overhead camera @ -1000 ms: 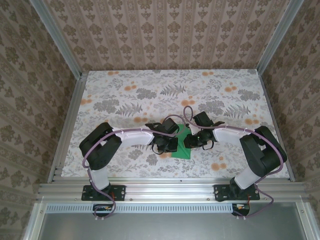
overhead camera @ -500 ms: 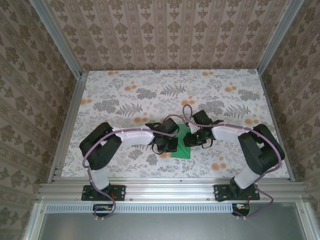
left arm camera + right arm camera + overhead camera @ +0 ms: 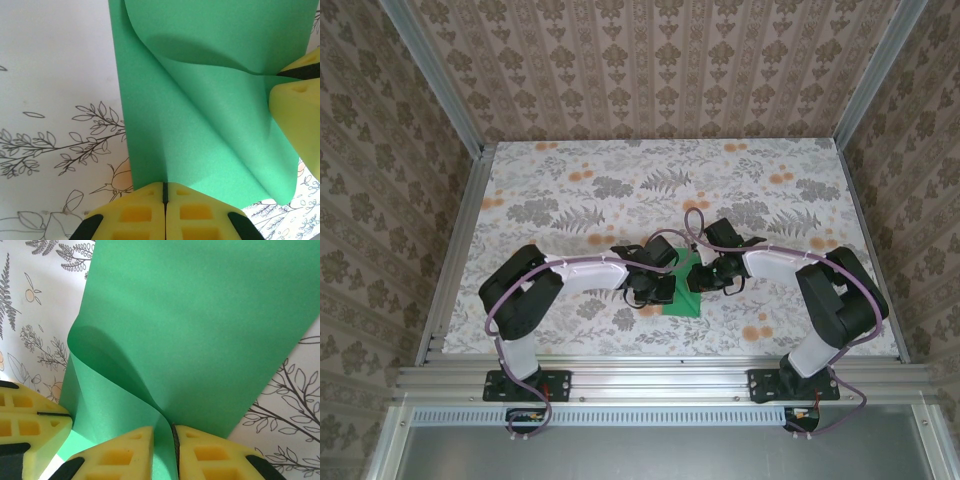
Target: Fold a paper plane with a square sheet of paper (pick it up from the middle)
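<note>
The square sheet of paper (image 3: 692,303) is held over the front middle of the tabletop (image 3: 620,180), bowed into a soft curl between the two arms. The left pincer (image 3: 164,189) is clenched on one edge, and the right pincer (image 3: 164,434) is partly open around a curled flap. If the pincers are drawn apart or twisted unevenly, the thin sheet could be torn or creased off-line.

Flat white worktop (image 3: 620,180) printed with grey ferns and orange blossoms; beige damask-wallpaper walls (image 3: 660,70) on three sides; silver aluminium frame rails (image 3: 660,378) along near edge.
</note>
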Motion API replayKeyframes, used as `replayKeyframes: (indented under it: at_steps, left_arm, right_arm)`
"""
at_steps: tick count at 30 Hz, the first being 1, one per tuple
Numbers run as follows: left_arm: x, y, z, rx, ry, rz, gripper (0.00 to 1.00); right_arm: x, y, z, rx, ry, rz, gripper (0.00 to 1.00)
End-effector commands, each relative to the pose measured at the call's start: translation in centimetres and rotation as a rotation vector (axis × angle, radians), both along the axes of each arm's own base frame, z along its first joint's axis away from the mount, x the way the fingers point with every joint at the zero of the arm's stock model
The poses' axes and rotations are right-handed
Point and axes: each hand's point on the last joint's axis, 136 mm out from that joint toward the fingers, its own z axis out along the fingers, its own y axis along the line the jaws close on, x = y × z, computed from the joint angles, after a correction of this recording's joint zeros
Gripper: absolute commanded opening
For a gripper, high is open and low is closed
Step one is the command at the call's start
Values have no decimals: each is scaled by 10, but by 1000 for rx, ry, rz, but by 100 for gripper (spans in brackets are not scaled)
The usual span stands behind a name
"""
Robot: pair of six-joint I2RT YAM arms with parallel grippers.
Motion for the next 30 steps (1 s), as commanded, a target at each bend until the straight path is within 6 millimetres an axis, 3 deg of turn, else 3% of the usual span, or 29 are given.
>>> replayKeyframes:
  at_steps: [1, 5, 10, 30]
  left_arm:
    - [-7, 10, -13, 78, 18, -23, 7]
    - [-6, 9, -12, 77, 17, -25, 7]
    - [-6, 10, -13, 85, 19, -28, 7]
    - [-6, 8, -12, 79, 20, -40, 7]
  right_arm:
    - [5, -2, 7, -13, -12, 1, 19]
    - [7, -1, 7, -20, -6, 1, 19]
    - [10, 4, 24, 15, -43, 16, 19]
    - [11, -5, -7, -67, 32, -8, 17]
